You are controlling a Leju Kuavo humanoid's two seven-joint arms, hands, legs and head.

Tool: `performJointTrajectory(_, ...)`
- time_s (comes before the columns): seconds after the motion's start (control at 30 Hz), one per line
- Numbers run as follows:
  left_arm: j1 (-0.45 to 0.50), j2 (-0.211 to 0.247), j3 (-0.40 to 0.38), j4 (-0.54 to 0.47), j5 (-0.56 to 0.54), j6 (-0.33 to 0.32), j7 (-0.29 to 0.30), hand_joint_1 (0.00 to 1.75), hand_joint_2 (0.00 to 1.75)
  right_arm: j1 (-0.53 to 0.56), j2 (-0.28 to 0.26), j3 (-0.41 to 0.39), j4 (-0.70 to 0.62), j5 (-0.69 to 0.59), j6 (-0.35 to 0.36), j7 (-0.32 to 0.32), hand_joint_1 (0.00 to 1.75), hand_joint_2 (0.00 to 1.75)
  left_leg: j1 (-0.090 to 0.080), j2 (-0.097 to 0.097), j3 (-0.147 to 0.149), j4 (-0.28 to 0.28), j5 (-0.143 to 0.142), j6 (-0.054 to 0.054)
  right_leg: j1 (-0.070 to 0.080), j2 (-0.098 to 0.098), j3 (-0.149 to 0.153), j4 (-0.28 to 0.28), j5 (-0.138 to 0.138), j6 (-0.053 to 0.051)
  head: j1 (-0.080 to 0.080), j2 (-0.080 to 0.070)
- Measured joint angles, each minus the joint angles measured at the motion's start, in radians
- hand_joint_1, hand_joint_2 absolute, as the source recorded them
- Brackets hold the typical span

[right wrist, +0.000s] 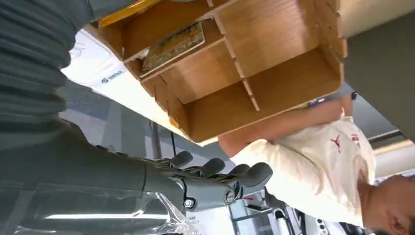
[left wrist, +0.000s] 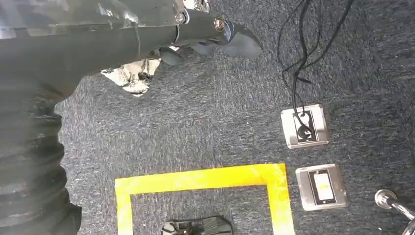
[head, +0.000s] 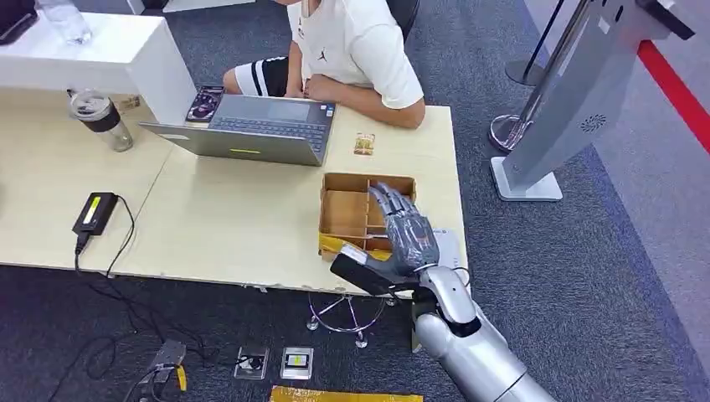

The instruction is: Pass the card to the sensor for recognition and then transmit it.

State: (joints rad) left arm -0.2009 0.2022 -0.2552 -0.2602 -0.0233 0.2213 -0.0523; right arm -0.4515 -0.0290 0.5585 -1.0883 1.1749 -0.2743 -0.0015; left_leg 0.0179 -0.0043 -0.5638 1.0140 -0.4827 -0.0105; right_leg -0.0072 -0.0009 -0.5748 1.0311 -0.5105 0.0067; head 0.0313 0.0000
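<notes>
My right hand (head: pixel 403 228) hovers with its fingers stretched out over the near right part of a wooden compartment box (head: pixel 345 211) on the table's right end, holding nothing. In the right wrist view the fingers (right wrist: pixel 220 175) stay clear of the box (right wrist: pixel 274 93), and a patterned card (right wrist: pixel 171 46) stands on edge in one compartment. Another small card (head: pixel 364 144) lies on the table beyond the box, near a seated person's arm. The grey sensor kiosk (head: pixel 578 109) stands on the floor to the right. My left hand (left wrist: pixel 210 34) hangs over the carpet, empty.
A person in a white shirt (head: pixel 356 42) sits behind an open laptop (head: pixel 259 126). A lidded cup (head: pixel 100 117) and a black power adapter (head: pixel 95 213) sit on the table's left part. Floor sockets (left wrist: pixel 304 126), yellow tape (left wrist: pixel 205 178) and a stanchion base (head: pixel 506 130) lie around.
</notes>
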Motion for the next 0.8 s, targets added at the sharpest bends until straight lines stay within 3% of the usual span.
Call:
performJointTrajectory(0.23,0.005,-0.001,0.002,0.005,-0.008,-0.004,-0.008,0.00,1.75,-0.010,-0.002,0.000,0.029,-0.002,-0.015,0.034,0.12,1.75,0.000,0.000,0.000,0.000,0.000,0.000,0.000,0.000,0.000,0.000,0.000,0.000,0.000,0.000)
performJointTrajectory(0.4,0.007,-0.001,0.002,0.006,-0.010,-0.005,-0.010,0.00,1.75,-0.024,-0.007,-0.008,0.048,-0.022,-0.032,0.035,0.37,1.75,0.000,0.000,0.000,0.000,0.000,0.000,0.000,0.000,0.000,0.000,0.000,0.000,0.000,0.000)
performJointTrajectory(0.73,0.007,-0.002,0.003,0.006,-0.017,-0.009,-0.010,0.00,1.75,-0.039,-0.017,-0.015,0.090,-0.035,-0.045,0.031,0.37,1.75,0.000,0.000,0.000,0.000,0.000,0.000,0.000,0.000,0.000,0.000,0.000,0.000,0.000,0.000)
performJointTrajectory(0.8,0.007,-0.002,0.008,0.006,-0.017,-0.009,-0.010,0.00,1.75,-0.039,-0.018,-0.016,0.096,-0.035,-0.045,0.031,0.47,1.75,0.000,0.000,0.000,0.000,0.000,0.000,0.000,0.000,0.000,0.000,0.000,0.000,0.000,0.000)
